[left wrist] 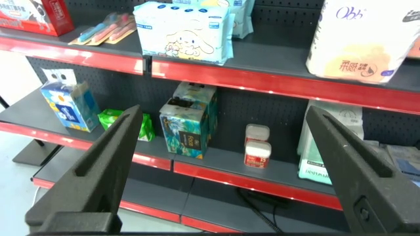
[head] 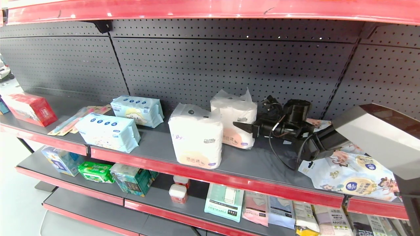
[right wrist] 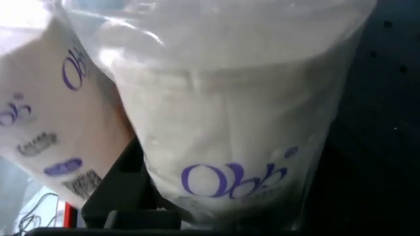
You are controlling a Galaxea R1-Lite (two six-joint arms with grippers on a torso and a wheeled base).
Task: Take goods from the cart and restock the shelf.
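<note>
Red box (head: 29, 108) at far left — toothbrush packs (head: 78, 118) near it; green pack (head: 96, 172) and two small jars (head: 178, 194) one level below

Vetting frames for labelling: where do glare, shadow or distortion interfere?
Head view: the upper red shelf edge bows from lens distortion, with small glints. Left wrist view: the lower shelf sits shaded under the one above. Right wrist view: glare on the wrapped tissue pack.
</note>
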